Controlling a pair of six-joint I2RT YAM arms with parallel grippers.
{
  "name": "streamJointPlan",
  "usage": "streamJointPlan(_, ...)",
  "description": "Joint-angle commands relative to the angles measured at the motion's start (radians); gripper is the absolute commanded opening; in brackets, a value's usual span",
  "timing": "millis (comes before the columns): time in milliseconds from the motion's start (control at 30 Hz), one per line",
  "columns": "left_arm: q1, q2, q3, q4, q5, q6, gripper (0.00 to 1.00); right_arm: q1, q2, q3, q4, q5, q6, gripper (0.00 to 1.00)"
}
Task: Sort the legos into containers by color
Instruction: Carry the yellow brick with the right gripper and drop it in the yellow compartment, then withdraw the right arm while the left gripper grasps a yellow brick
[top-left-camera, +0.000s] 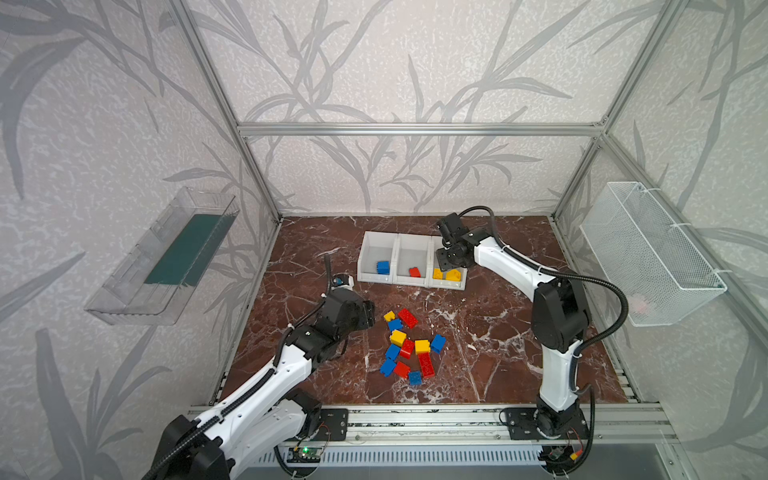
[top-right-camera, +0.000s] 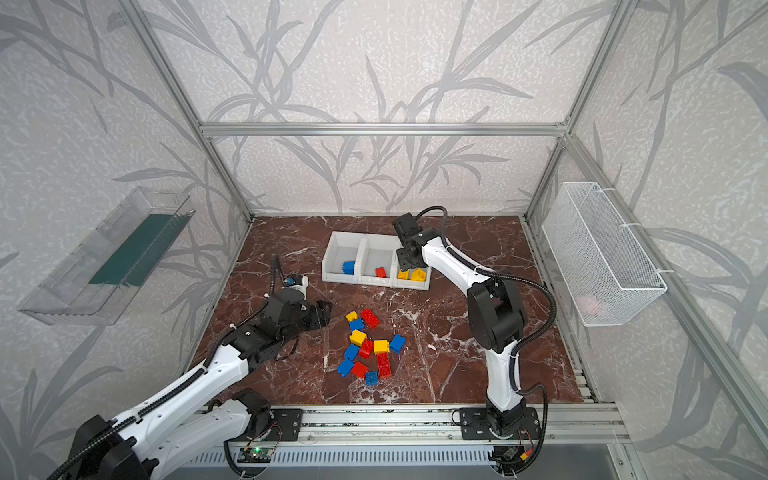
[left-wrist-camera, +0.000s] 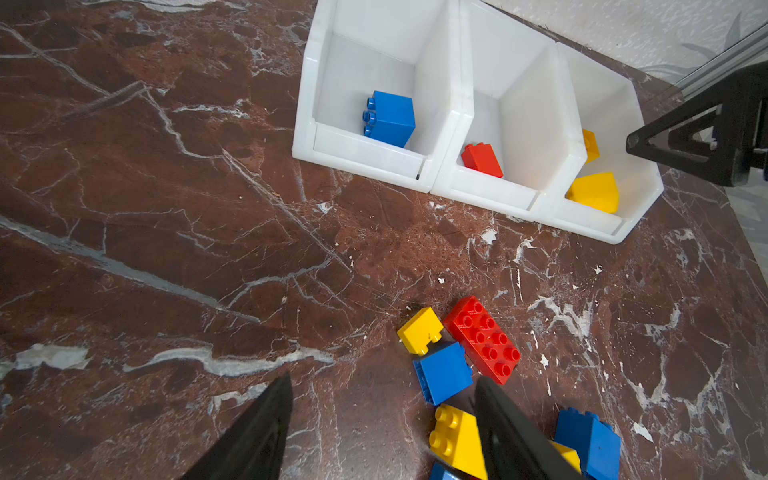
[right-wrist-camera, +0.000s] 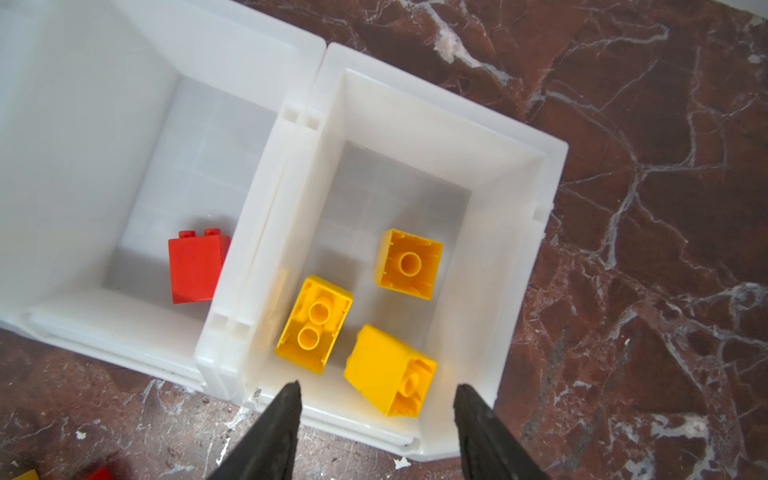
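My white-and-black left arm (top-left-camera: 291, 365) reaches low and forward, black left claw (left-wrist-camera: 382, 380) parted and empty. My right arm (top-left-camera: 507, 264) stretches far, right claw (right-wrist-camera: 378, 385) pointing down, jaws apart.

Robot lab test cell: aluminium frame (top-left-camera: 415, 129), leaf-print wall panels (top-left-camera: 415, 62), marble-look tabletop (top-left-camera: 498, 332), mounting rail (top-left-camera: 415, 424).

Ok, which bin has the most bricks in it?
The rightmost bin, under the right tool: three yellow bricks. Middle bin has one red brick, left bin one blue brick.
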Motion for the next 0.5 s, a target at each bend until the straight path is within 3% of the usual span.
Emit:
streamJointPlan(0,0.005,-0.006,-0.017,-0.006,-0.006,-0.020,0.71,-0.003,-0.071,-0.014,-0.009,0.013,0.010,0.62)
streamJointPlan(267,0.005,0.006,-0.026,0.008,0.021,-0.016,0.71,-0.002,-0.167,-0.058,-0.014,-0.027,0.020,0.64)
streamJointPlan(467,-0.013,0.061,-0.001,0.011,0.077,0.016,0.72,0.021,-0.313,-0.220,0.021,-0.069,0.052,0.65)
